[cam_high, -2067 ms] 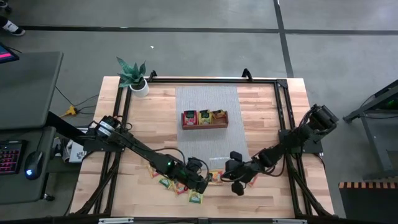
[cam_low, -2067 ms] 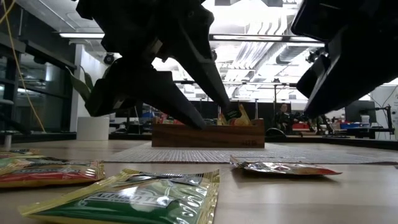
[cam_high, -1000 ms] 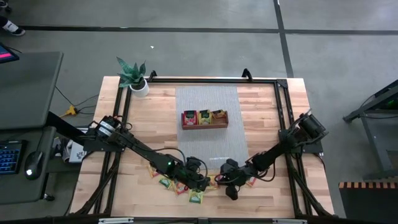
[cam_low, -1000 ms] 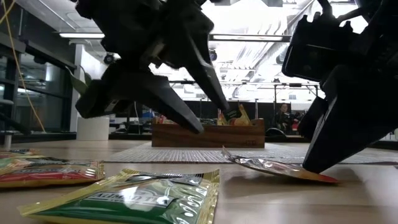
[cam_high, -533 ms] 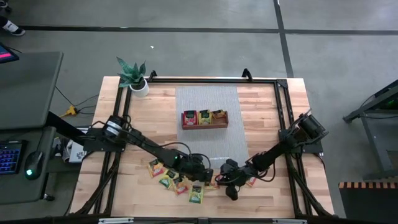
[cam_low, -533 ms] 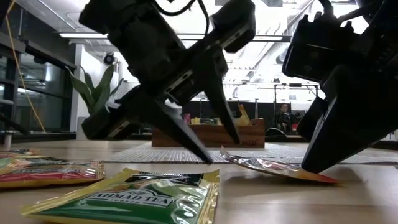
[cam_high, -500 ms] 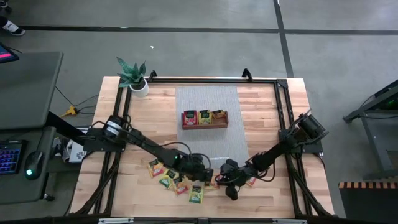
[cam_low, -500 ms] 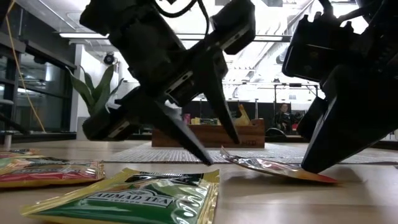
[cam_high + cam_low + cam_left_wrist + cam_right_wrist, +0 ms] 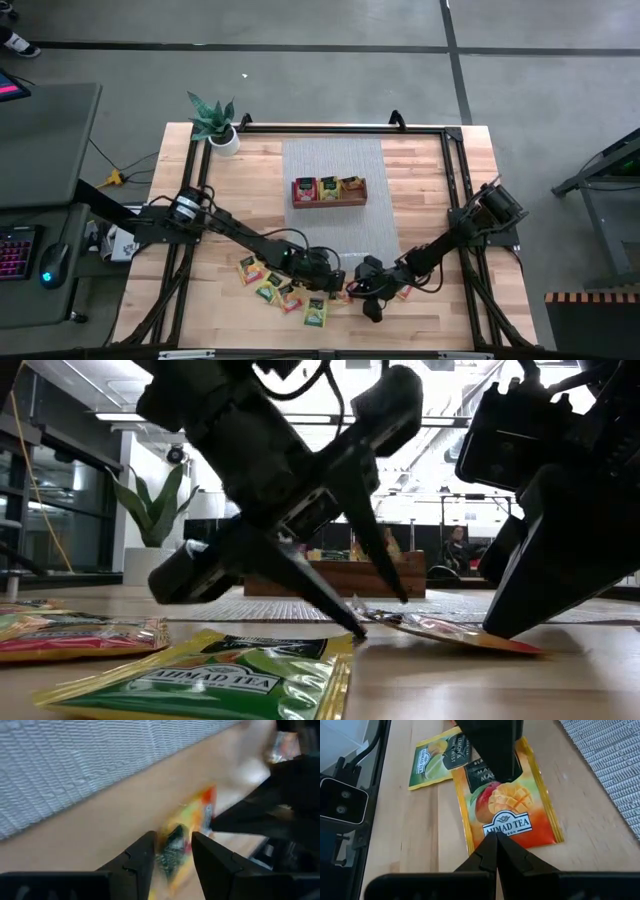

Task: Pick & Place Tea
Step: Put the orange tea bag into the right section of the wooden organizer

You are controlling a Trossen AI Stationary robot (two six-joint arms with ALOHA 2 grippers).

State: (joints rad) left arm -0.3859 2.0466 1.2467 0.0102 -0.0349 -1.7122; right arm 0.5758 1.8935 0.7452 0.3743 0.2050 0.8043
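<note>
- Right wrist view shows my right gripper (image 9: 496,842) with its fingers pressed together, tips down on the near edge of the mango packet (image 9: 507,807). I judge I am pinning that edge so the far edge lifts for the other arm.
- From the low camera the packet (image 9: 450,632) lies tilted, one end raised off the table (image 9: 520,680) and the other end under the right gripper (image 9: 500,630).
- My left gripper (image 9: 375,610) has its fingers partly spread, straddling the raised end; I cannot tell whether they touch it yet. The left wrist view shows the packet (image 9: 182,837) between the two fingers (image 9: 137,857).
- From above, both arms reach low and long toward the near middle of the table, wrists angled down, grippers nearly meeting at the packet (image 9: 347,290).
- Other tea packets (image 9: 280,290) lie scattered just beside the left gripper (image 9: 335,283); a green one (image 9: 240,680) is nearest the low camera.
- Wooden tray (image 9: 329,190), already holding some packets, sits well apart on the grey mat (image 9: 330,225).
</note>
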